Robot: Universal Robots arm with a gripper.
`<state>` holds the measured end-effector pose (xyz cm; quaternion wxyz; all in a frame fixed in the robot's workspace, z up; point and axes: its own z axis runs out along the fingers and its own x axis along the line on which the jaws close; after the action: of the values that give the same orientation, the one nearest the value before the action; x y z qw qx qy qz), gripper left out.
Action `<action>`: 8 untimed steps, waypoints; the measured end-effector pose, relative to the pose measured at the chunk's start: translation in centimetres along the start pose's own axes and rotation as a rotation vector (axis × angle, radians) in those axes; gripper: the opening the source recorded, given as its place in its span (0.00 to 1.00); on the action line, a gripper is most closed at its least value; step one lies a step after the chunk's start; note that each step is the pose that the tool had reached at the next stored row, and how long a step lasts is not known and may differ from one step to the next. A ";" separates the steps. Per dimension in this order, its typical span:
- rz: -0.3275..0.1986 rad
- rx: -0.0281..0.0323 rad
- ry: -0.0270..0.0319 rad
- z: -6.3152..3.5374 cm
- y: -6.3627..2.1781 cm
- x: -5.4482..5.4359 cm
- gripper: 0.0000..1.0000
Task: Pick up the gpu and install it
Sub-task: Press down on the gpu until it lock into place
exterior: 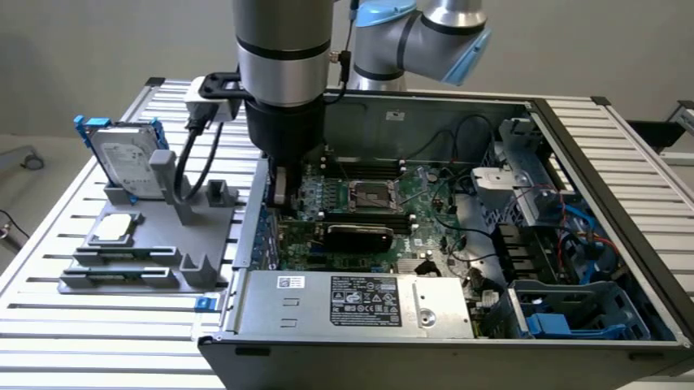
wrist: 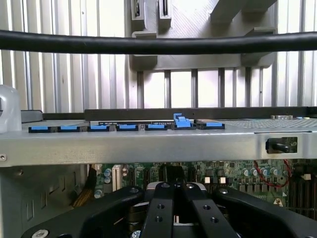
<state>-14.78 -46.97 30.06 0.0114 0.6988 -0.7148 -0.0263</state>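
Gripper (exterior: 279,195) sits low inside the open computer case (exterior: 607,138), at the side of the motherboard (exterior: 375,199) toward the exterior view's left, close to the case wall there. From my wrist view I see the gripper (wrist: 173,198) with its black fingers (wrist: 161,210) drawn together, closed. I cannot make out anything clamped between them. On the exterior view I see the gpu (exterior: 356,236) as a dark rounded cover standing on the motherboard, just beside the gripper toward the exterior view's right and below the processor socket (exterior: 366,193). Whether it is fully seated in a slot I cannot tell. My wrist view looks over the case rim at a row of blue slot clips (wrist: 128,128) and the slatted table (wrist: 49,59) beyond. On the table outside the case stands a grey parts holder (exterior: 141,252) with a hard drive (exterior: 125,158) in a blue frame upright at its far end.
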 end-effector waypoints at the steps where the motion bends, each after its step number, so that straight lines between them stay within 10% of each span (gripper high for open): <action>1: 0.001 -0.0006 -0.0001 -0.01 0.00 0.0 0.11; 8: 0.013 -0.0054 -0.0005 -0.02 0.09 0.0 0.11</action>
<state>-14.87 -46.97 30.08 0.0133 0.6940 -0.7193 -0.0283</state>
